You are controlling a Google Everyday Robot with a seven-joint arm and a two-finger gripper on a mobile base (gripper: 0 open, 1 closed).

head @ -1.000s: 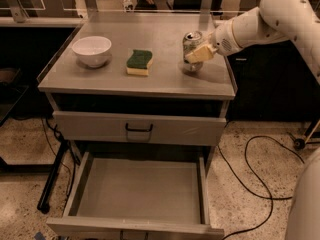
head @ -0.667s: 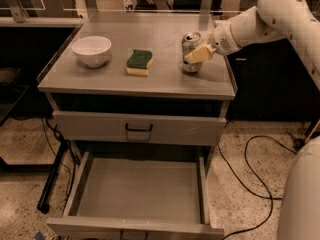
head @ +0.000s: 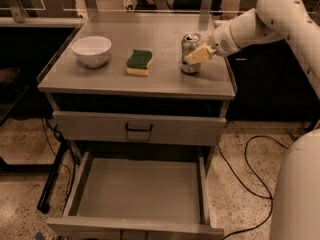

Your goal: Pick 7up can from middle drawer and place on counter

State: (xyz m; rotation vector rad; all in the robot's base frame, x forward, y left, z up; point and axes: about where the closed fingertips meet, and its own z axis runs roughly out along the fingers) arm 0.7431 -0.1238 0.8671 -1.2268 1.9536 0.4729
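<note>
The 7up can (head: 189,46) stands upright on the counter (head: 150,80) near its right edge. My gripper (head: 193,54) reaches in from the right on the white arm (head: 260,21) and is shut on the 7up can, with a cream finger (head: 198,55) lying across the can's front right side. The middle drawer (head: 140,194) is pulled out wide open below, and its flat floor is bare.
A white bowl (head: 91,50) sits at the counter's left and a green and yellow sponge (head: 139,62) in the middle. A shut drawer with a black handle (head: 138,128) lies above the open one. Black cables (head: 250,179) run over the floor at the right.
The arm has shifted very slightly. The can and the gripper stay at the same spot on the counter.
</note>
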